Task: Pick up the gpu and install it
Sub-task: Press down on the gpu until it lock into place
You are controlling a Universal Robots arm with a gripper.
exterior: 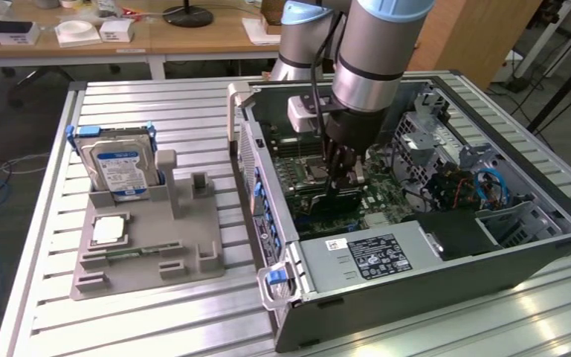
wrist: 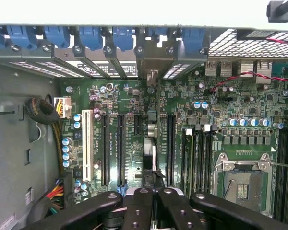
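Gripper (wrist: 151,203): linkage cut off by the picture's lower edge; fingertips concealed behind the linkage. Gpu (wrist: 150,153): seen edge-on ahead of the fingers, its near end hidden beneath them. Label (exterior: 373,256) on the power supply: print too small to read.

The black hand (wrist: 149,203), closed, is empty above the thin dark gpu card (wrist: 150,158) edge-on, standing among black expansion slots (wrist: 120,148) on the green motherboard (wrist: 206,124).

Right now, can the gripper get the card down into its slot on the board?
Not in its grip, which is empty. The gripper is shut on nothing, directly above the board inside the open case; nothing visibly blocks the way.
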